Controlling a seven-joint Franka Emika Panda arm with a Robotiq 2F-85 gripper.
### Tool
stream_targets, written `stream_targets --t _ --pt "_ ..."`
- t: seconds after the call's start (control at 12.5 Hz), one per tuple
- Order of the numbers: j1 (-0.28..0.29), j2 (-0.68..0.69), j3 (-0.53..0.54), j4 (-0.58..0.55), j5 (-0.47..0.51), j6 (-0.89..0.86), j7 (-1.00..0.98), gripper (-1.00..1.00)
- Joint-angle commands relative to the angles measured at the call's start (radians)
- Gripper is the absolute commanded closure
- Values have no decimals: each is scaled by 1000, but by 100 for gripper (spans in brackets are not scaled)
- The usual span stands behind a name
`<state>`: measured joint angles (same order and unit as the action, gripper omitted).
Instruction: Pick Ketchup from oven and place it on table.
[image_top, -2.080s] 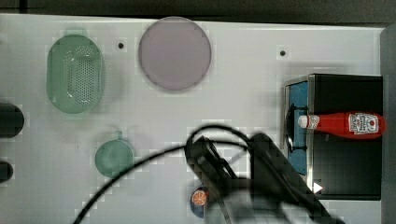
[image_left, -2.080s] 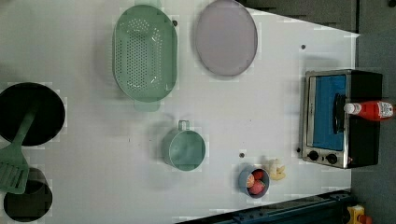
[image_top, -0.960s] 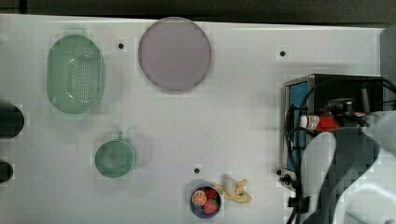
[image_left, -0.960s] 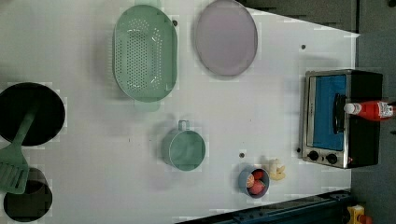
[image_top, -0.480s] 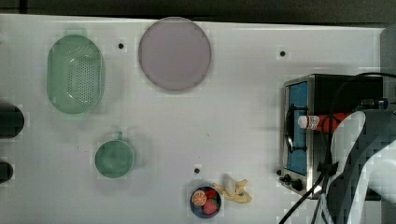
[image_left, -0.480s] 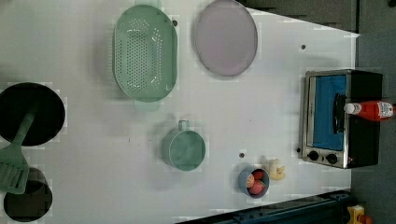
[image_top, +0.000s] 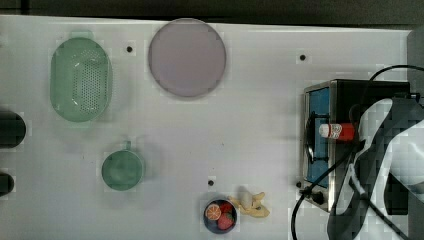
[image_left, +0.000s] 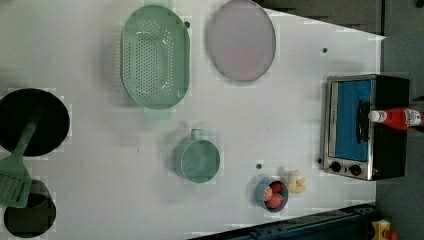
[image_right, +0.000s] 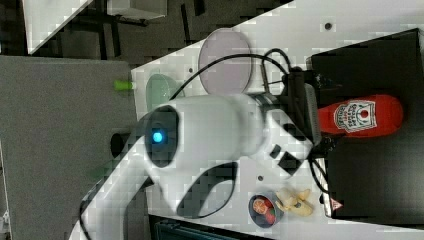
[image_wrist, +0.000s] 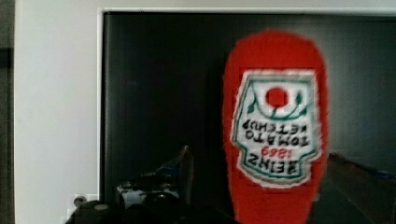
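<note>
The Ketchup (image_left: 395, 117), a red bottle with a white cap, lies on its side on the black top of the oven (image_left: 350, 125), cap toward the blue glass door. The oven stands at the top view's right end of the white table (image_top: 250, 125). My white arm (image_top: 380, 165) reaches over the oven and covers most of the Ketchup (image_top: 336, 131). In the wrist view my gripper (image_wrist: 259, 154) is open, one finger (image_wrist: 186, 168) clear of the bottle's side, and the labelled Ketchup (image_wrist: 275, 126) lies between the fingers. The arm's hand (image_right: 305, 120) hides the cap end in the right view.
On the table are a green colander (image_top: 80, 85), a lilac plate (image_top: 187, 57), a green mug (image_top: 122, 170), a small fruit bowl (image_top: 220, 216) and a banana peel (image_top: 252, 204). A black pan (image_left: 32, 122) and a green spatula (image_left: 15, 175) sit at the left view's left. Black cables (image_top: 320, 185) trail over the oven front.
The arm has swung from the table's front middle across to the oven and now hangs over the bottle. The bottle has not moved.
</note>
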<state>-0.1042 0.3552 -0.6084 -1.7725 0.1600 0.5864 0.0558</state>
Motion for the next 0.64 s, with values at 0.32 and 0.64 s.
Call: stream_targets --t 0.32,0.64 --pt "-43 57 -5 -4 76 28 3 -100" --pt "-47 70 -4 -7 76 42 3 -69"
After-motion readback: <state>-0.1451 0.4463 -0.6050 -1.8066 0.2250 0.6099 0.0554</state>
